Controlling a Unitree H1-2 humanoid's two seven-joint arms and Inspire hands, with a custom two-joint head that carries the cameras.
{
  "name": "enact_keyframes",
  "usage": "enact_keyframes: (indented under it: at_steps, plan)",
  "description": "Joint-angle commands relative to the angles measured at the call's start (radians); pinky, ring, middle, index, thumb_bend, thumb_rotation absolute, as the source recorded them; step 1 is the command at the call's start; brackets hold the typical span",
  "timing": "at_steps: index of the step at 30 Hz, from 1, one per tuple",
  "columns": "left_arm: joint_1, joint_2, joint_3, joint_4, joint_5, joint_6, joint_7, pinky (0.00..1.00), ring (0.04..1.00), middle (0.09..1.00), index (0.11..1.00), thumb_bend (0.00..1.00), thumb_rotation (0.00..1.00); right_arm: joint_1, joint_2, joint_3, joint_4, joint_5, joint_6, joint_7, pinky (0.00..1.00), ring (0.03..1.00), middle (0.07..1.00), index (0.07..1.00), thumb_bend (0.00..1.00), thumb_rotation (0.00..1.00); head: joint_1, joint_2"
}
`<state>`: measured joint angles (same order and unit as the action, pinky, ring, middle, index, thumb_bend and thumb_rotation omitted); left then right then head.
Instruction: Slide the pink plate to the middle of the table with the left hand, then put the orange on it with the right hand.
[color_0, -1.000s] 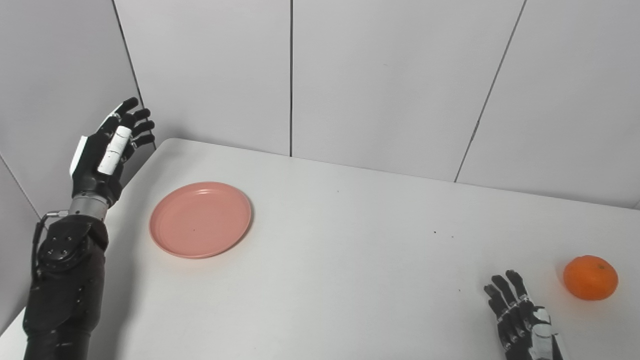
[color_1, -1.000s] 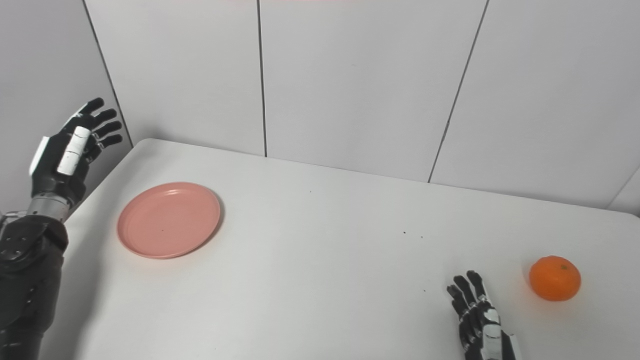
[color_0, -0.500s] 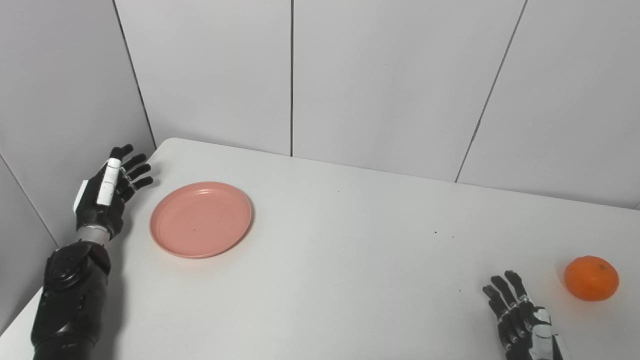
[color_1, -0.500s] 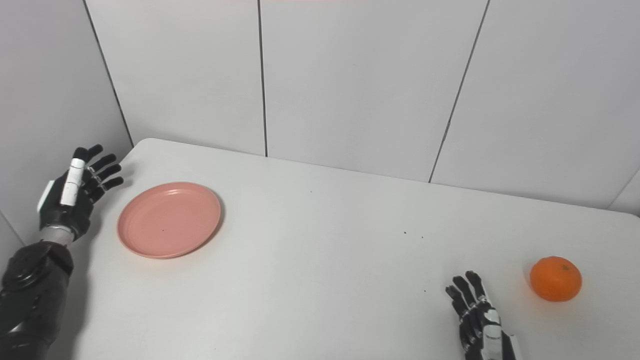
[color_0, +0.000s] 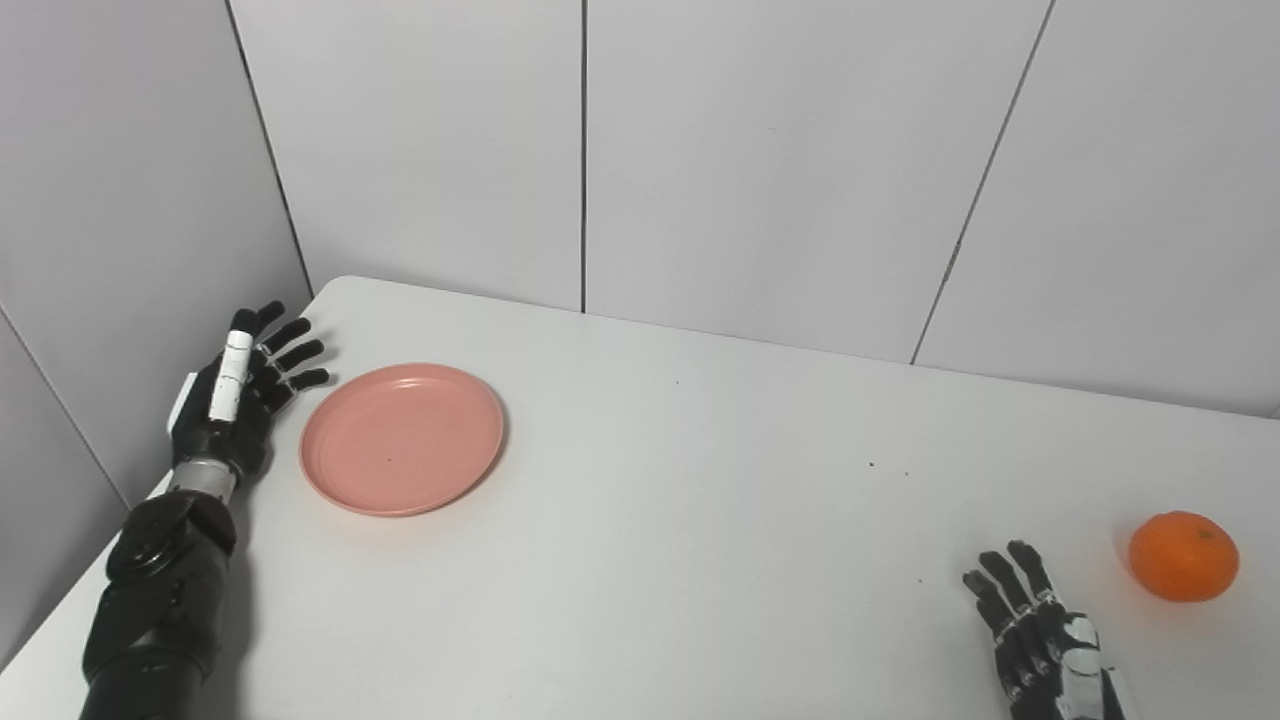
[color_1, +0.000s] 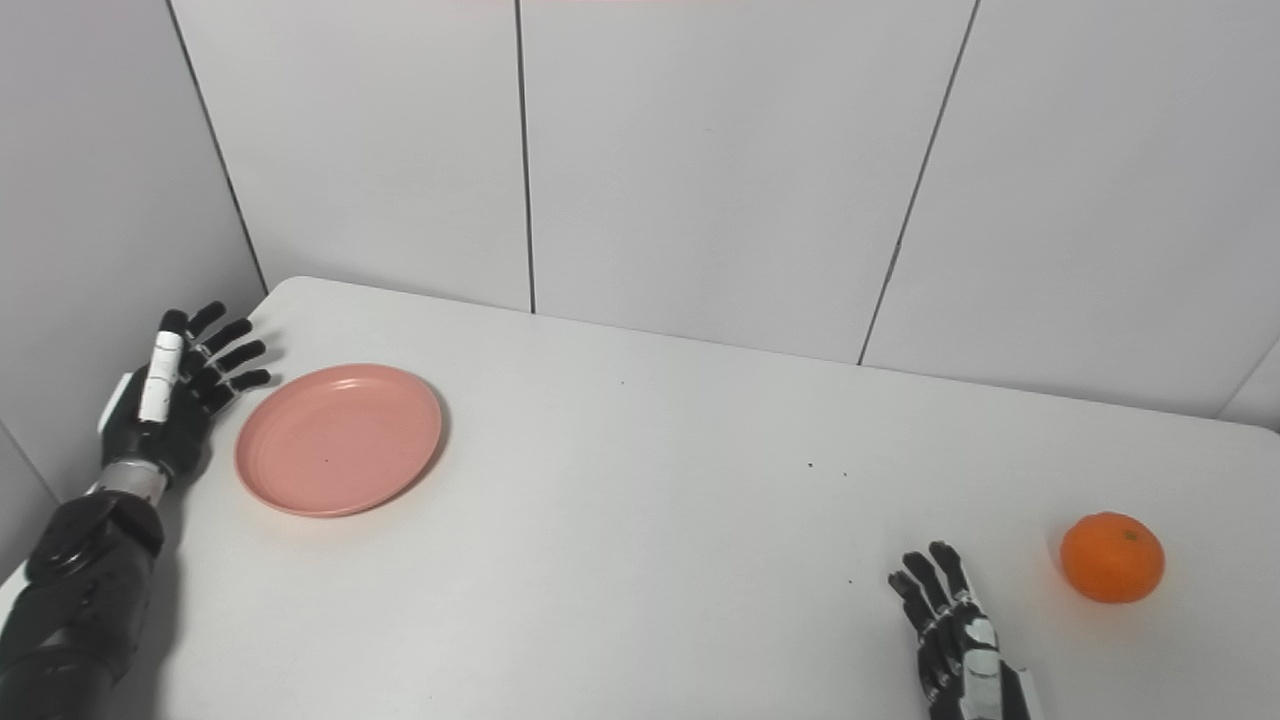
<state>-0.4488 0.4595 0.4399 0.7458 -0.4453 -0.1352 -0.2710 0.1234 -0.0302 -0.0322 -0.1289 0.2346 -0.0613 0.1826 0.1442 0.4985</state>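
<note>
- Black left hand (color_0: 235, 395), fingers spread, empty, just beside the round pink plastic plate (color_0: 402, 438).
- Black right hand (color_0: 1040, 640), fingers spread, near the round orange (color_0: 1183, 556) on the white table (color_0: 700, 560).

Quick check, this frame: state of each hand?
Left hand: open, holding nothing, beside the pink plate.
Right hand: open, holding nothing, near the orange.
</note>
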Motion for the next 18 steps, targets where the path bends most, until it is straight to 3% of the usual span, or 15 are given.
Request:
enact_keyframes:
  at_steps: [1, 5, 9, 13, 18]
  plan:
    - [-0.015, 0.017, -0.013, -0.015, 0.007, -0.011, -0.013, 0.64, 0.725, 0.758, 0.798, 1.00, 0.71, 0.048, 0.023, 0.016, 0.070, 0.010, -0.020, 0.006, 1.00, 0.900, 0.914, 0.942, 0.78, 1.00, -0.001, 0.002]
    - [-0.001, 0.010, -0.028, -0.036, 0.003, -0.004, -0.022, 0.65, 0.745, 0.786, 0.804, 0.99, 0.72, 0.050, 0.022, 0.020, 0.064, 0.007, -0.017, 0.007, 1.00, 0.901, 0.913, 0.942, 0.78, 1.00, -0.004, 0.005]
    - [0.020, -0.007, -0.040, -0.103, -0.005, 0.047, 0.000, 0.68, 0.763, 0.795, 0.810, 1.00, 0.71, 0.051, 0.022, 0.022, 0.062, 0.007, -0.016, 0.008, 1.00, 0.899, 0.911, 0.941, 0.79, 1.00, -0.004, 0.006]
    - [0.042, -0.030, -0.049, -0.187, -0.007, 0.108, 0.020, 0.81, 0.876, 0.888, 0.876, 0.96, 0.73, 0.052, 0.023, 0.023, 0.059, 0.009, -0.013, 0.009, 1.00, 0.901, 0.916, 0.945, 0.79, 1.00, -0.007, 0.008]
    - [0.054, -0.046, -0.057, -0.237, -0.002, 0.154, 0.032, 0.89, 0.923, 0.906, 0.926, 0.89, 0.77, 0.053, 0.021, 0.025, 0.057, 0.005, -0.012, 0.008, 1.00, 0.901, 0.915, 0.945, 0.78, 1.00, -0.007, 0.009]
